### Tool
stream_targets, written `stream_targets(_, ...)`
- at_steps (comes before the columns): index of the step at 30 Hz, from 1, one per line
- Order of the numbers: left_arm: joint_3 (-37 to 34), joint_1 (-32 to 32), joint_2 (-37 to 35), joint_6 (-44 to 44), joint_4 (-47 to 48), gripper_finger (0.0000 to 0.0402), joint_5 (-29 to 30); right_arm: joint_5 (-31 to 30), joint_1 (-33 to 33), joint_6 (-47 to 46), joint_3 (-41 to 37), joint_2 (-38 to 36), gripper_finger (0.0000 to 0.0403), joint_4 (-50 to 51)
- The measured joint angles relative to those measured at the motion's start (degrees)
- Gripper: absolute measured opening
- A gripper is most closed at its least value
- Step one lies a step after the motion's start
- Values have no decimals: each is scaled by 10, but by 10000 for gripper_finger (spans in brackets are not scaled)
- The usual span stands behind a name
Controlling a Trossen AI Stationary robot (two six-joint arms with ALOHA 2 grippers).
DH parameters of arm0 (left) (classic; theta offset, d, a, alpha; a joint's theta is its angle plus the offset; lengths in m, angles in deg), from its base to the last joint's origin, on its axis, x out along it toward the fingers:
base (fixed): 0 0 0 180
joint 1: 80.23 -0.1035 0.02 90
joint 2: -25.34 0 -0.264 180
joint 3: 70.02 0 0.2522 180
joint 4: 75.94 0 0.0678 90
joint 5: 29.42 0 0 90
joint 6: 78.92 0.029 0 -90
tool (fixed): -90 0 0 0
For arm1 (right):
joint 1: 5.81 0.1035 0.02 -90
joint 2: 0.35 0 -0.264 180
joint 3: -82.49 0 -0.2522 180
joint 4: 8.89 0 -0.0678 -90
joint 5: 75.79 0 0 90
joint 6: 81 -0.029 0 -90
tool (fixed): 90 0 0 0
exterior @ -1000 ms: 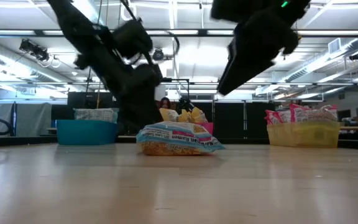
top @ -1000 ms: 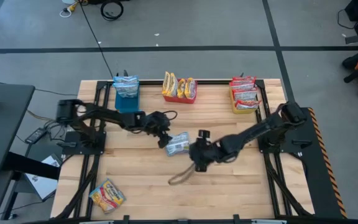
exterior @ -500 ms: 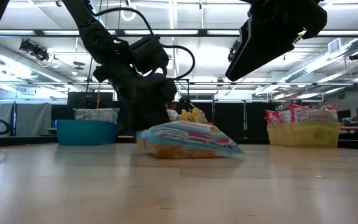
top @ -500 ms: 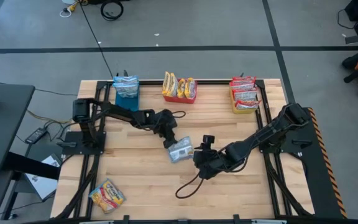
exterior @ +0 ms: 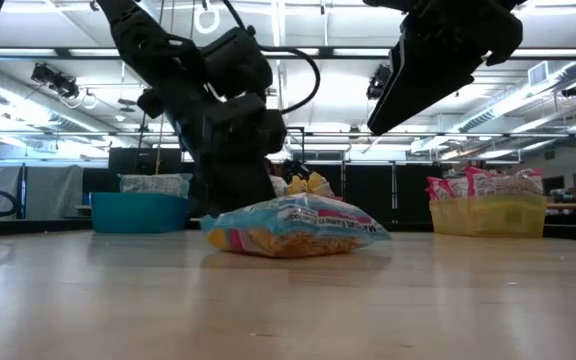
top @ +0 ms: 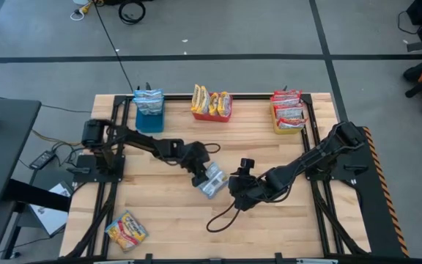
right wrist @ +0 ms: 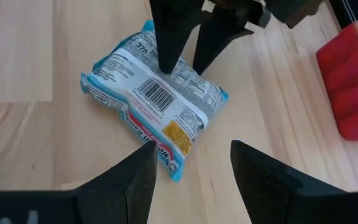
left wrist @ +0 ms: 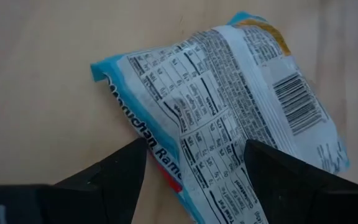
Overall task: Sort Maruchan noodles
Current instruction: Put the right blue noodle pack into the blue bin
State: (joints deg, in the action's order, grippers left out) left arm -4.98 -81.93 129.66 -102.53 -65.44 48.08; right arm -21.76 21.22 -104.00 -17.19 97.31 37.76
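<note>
A blue-and-white Maruchan packet lies label-down near the middle of the table, barcode and nutrition panel facing up. The left gripper is down over it with its fingers spread wide, one on each side of the packet's end, holding nothing yet. The right gripper hangs just beside the packet on the other side, raised off the wood, its fingers also parted and empty.

The step in hand looks like the left arm's pick. To do it well, the fingers should straddle the narrow width of the packet and come low enough to catch the noodle block rather than only the crinkly film, which would slip. Closing gently should avoid crushing the noodles. The right arm should keep clear so the two do not collide.

Along the far edge stand three bins. The blue bin toward the far left corner holds blue-and-white packets, which makes it the likely target. The red bin at the middle holds yellow-orange packets, and the yellow bin toward the far right corner holds red-and-white ones. One yellow-orange packet lies loose near the near left corner.
</note>
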Motion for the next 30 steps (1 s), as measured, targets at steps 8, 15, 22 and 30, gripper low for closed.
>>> stream_targets(8, 2, 31, 9, -60, -5, 271, 43, 2, -1, -1, 0, 0, 210, 2)
stream_targets(15, 3, 69, 55, -41, -113, 151, 73, 1, -3, -4, 0, 0, 210, -1)
stream_targets(22, 1, 55, 38, -7, -110, 12, 79, 0, -2, -4, 0, 0, 210, 1)
stream_targets(30, -1, 38, -137, 102, 171, 4, 231, 11, -2, -6, 0, 0, 210, 8)
